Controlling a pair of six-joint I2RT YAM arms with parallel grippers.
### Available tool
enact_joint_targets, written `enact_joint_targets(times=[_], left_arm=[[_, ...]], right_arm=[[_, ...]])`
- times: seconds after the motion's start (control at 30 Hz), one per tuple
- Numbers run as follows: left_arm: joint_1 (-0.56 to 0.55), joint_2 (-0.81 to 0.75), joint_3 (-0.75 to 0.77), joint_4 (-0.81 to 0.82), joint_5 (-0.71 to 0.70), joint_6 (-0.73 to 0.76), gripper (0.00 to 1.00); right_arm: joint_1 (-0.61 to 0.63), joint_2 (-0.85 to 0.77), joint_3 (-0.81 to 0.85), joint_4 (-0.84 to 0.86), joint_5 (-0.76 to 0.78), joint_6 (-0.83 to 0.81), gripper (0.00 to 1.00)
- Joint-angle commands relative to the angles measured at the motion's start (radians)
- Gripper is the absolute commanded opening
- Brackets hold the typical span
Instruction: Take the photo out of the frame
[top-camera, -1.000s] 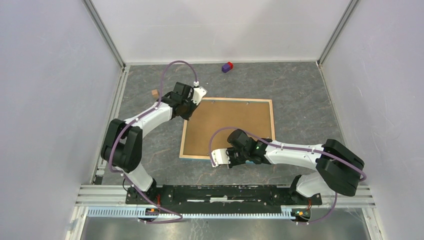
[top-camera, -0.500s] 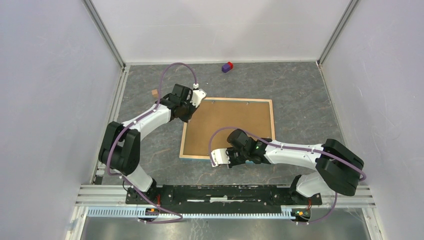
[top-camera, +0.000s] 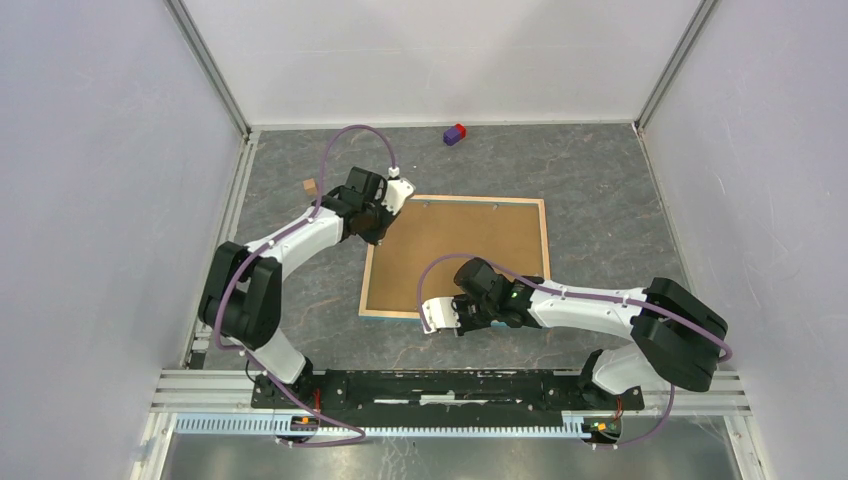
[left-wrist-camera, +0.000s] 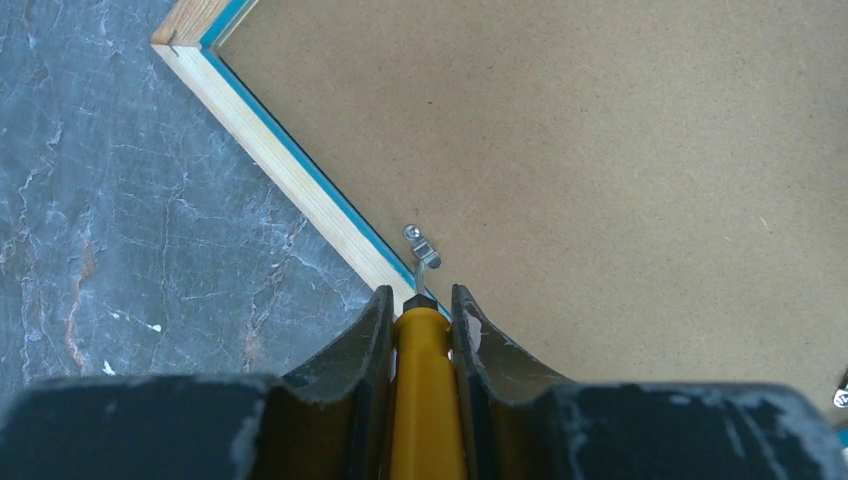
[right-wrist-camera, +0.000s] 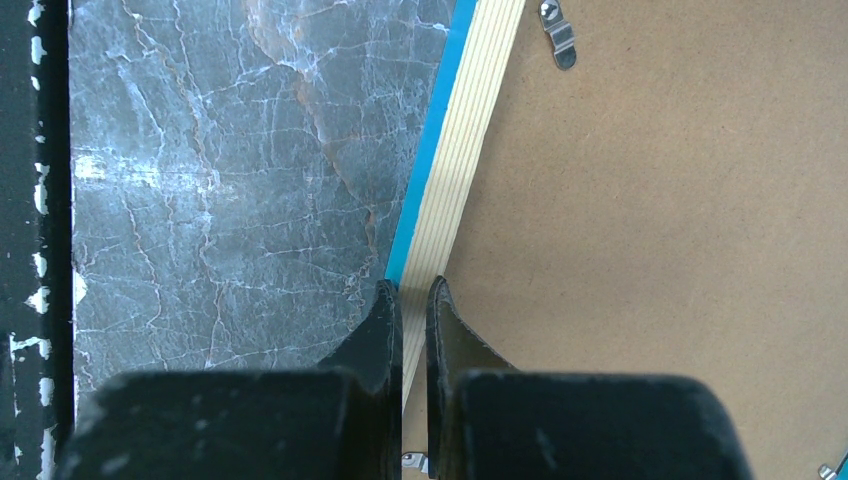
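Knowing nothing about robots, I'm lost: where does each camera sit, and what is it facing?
Top external: above and behind, looking down on the frame, back up; both arms show.
Left wrist: on the left arm, facing the frame's rim and metal tab; left tool grips a yellow handle.
Right wrist: on the right arm, facing the rim; right tool shut.
Shared: both wrist views show the brown back.

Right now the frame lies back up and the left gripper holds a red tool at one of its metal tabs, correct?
Not quite: the tool is yellow, not red; the left wrist view shows it. The frame does lie back up, and the left gripper holds the tool at a metal tab.
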Motion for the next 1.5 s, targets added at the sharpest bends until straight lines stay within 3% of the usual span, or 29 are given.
enact_joint_targets(times=[0.0, 1.07, 1.3, 1.47], left_arm=[[-0.031, 0.025, 0.037, 0.002, 0.072, -0.025, 0.02], [-0.041, 0.083, 0.113, 0.0, 0.082, -0.077, 0.02], [-0.029, -0.006, 0.151, -0.061, 0.141, -0.128, 0.02], [-0.021, -0.074, 0.142, -0.089, 0.159, -0.155, 0.02]], right_arm=[[0.018, 0.086, -0.057, -0.137, -0.051, -0.026, 0.0], [0.019, 0.092, -0.054, -0.144, -0.062, -0.033, 0.01], [0.018, 0.068, -0.051, -0.153, -0.052, -0.044, 0.11], [0.013, -0.021, -0.047, -0.17, -0.046, -0.05, 0.41]])
